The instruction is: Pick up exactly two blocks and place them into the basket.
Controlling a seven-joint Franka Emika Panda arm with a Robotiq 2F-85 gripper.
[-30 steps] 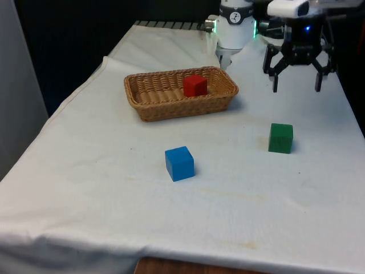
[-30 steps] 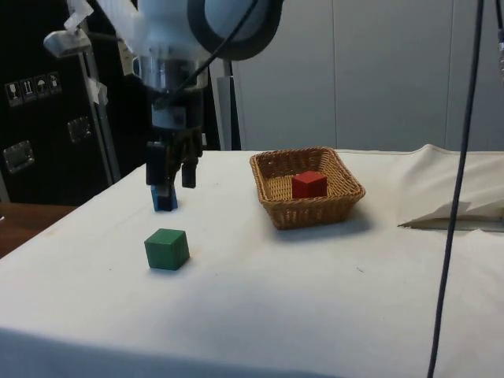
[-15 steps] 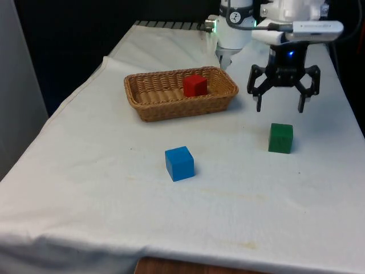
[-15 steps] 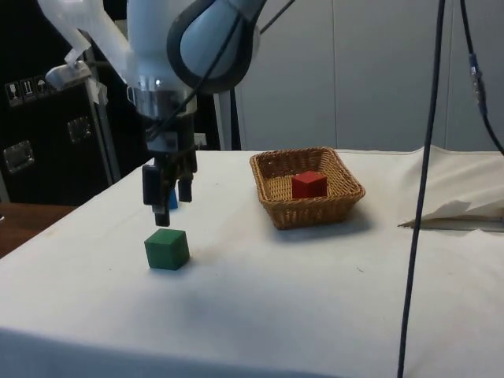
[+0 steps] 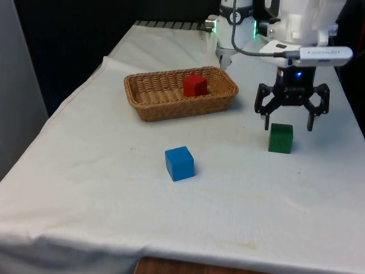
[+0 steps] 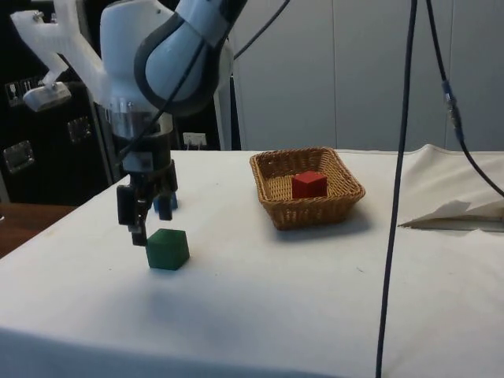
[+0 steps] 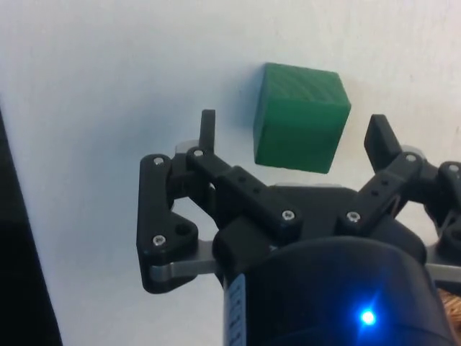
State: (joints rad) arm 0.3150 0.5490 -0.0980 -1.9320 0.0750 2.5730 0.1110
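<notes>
Surface: white cloth over the table [image 5: 85, 188], lightly wrinkled; dark cabinets stand behind it in the side view.
Gripper: the black gripper [image 5: 288, 128] hangs low above the cloth with its jaws spread wide and nothing between them.
Green block: the green block [image 5: 280, 138] sits on the cloth just under and slightly forward of the fingertips; in the wrist view [image 7: 301, 119] it lies between the two fingers but nearer one of them, and turned a little against them.
Red block: the red block [image 5: 195, 85] already lies in the basket [image 5: 149, 105], so by my reading one of the two is done.
Blue block: the blue block [image 5: 179, 163] stands alone on the cloth, well apart from the green one.
Step in hand: lowering onto the green block, as I judge it.
Doing it well: centre the gap over the block and square the fingers to its flat faces before descending, so neither fingertip lands on its top or nudges a corner.
Edges: the green block lies towards the table's edge on the front view's right; a push that way would be costly.
Open room: bare cloth lies between the green block and the basket, so the carry looks unobstructed once lifted above the rim.
</notes>
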